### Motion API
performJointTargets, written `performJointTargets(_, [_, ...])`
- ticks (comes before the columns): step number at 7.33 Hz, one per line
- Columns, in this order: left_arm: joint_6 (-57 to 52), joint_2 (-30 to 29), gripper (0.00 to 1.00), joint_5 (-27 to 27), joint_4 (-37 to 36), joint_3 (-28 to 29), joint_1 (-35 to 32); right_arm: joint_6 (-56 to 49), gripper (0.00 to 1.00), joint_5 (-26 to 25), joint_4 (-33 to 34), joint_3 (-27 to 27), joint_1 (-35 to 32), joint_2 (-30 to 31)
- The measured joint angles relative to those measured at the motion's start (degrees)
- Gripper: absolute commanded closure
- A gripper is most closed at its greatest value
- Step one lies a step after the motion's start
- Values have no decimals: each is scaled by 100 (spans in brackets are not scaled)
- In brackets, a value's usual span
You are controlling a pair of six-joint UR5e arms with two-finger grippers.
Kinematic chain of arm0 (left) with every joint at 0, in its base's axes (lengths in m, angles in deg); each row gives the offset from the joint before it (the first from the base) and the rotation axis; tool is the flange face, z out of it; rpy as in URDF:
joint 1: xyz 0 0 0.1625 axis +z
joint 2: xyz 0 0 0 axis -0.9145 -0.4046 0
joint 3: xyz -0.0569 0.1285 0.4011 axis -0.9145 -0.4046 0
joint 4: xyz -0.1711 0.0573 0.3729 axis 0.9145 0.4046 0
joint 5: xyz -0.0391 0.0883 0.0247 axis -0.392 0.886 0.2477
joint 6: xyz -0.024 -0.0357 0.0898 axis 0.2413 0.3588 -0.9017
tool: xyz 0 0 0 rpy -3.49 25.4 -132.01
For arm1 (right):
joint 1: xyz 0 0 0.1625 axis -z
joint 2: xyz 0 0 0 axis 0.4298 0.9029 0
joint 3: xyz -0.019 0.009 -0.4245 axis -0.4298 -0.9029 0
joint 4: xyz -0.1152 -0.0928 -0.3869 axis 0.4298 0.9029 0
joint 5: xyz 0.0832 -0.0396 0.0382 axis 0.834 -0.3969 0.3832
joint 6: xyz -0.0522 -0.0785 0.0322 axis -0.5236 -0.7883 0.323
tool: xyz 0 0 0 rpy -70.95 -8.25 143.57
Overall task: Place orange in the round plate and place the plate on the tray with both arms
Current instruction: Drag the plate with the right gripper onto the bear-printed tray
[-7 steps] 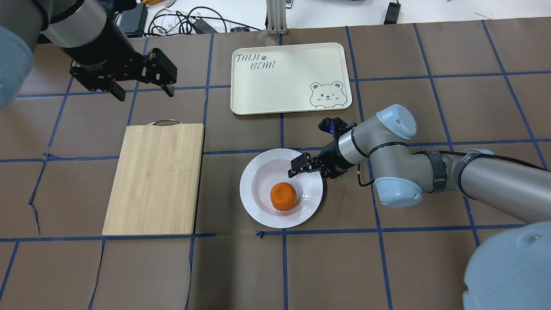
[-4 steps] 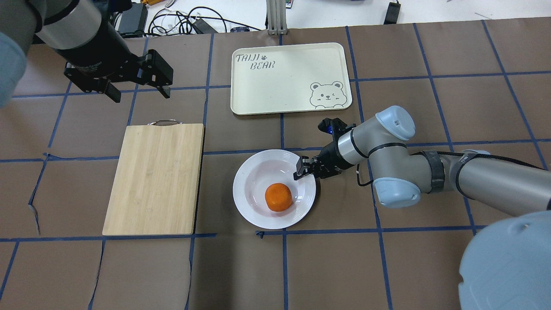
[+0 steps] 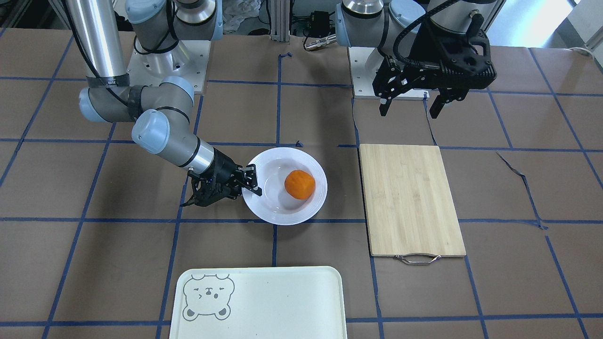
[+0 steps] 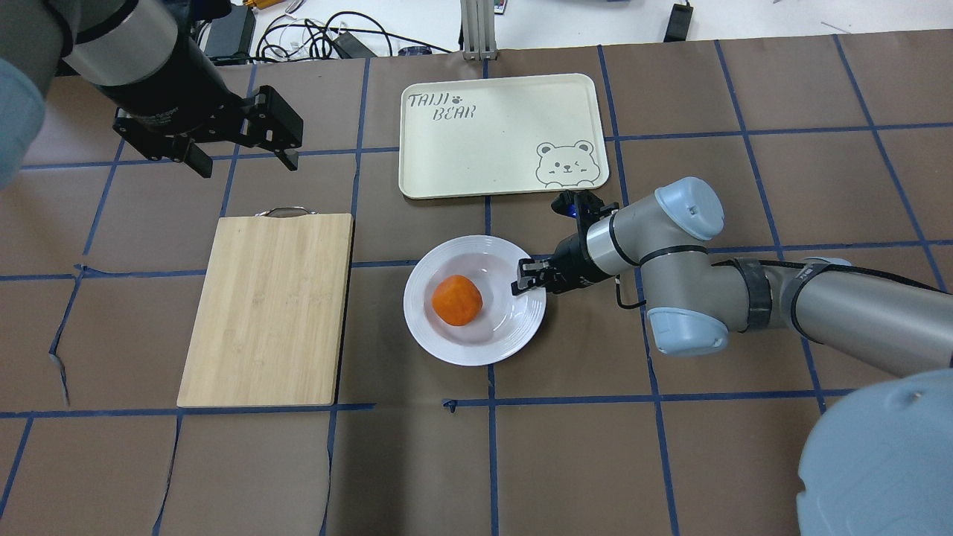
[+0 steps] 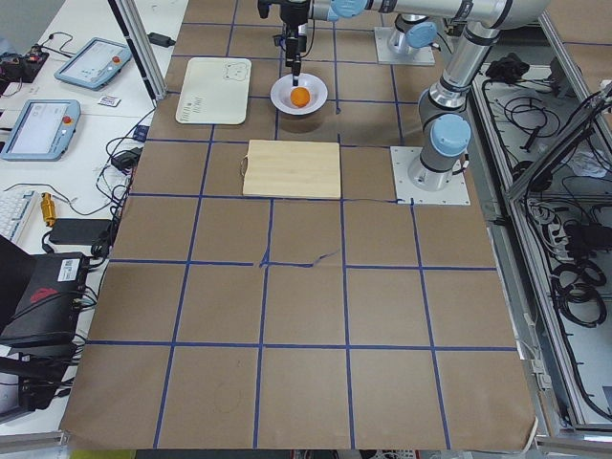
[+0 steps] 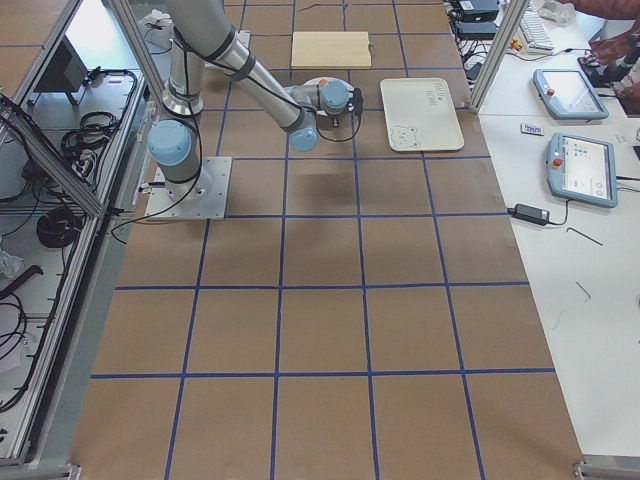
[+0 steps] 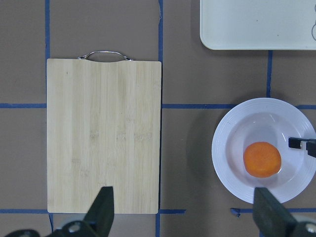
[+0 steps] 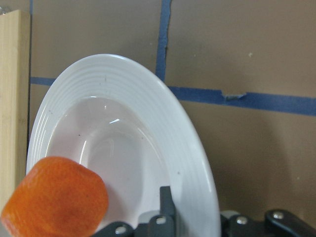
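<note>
The orange [image 4: 456,300] lies in the sunken centre of the round plate [image 4: 476,348], left of middle. My right gripper [image 4: 526,286] is shut on the plate's right rim; in the right wrist view one finger [image 8: 166,210] sits inside the rim [image 8: 163,113] beside the orange [image 8: 54,200]. The cream tray [image 4: 476,149] lies beyond the plate, empty. My left gripper [image 4: 249,164] hangs open and empty above the table past the cutting board. Seen from the front, the right gripper [image 3: 251,185] holds the plate [image 3: 282,215] with the orange [image 3: 299,184] in it.
A bamboo cutting board [image 4: 268,309] with a metal handle lies left of the plate, under the left wrist camera [image 7: 103,136]. Cables and boxes sit beyond the table's far edge. Blue tape lines cross the brown table cover.
The right gripper went from over the plate to its right rim and closed on it. The plate shifted left and toward the tray, and the orange rolled left in it. The left arm barely moved.
</note>
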Motion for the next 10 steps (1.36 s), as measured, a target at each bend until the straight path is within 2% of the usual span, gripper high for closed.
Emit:
performJointTargets(2, [0, 42, 0, 16, 120, -12, -4, 24, 100, 163, 408, -30, 59, 9])
performJointTargets(4, [3, 46, 0, 22, 168, -14, -2, 155, 100, 446, 451, -341, 291, -24])
performJointTargets(5, [3, 46, 0, 18, 172, -11, -2, 293, 100, 498, 209, -685, 364, -85])
performJointTargets(7, [3, 46, 0, 11, 175, -11, -4, 436, 100, 492, -628, -1726, 409, -430])
performJointTargets(10, [3, 41, 0, 4, 173, -15, -4, 758, 100, 344, -1263, -3417, 406, -1477])
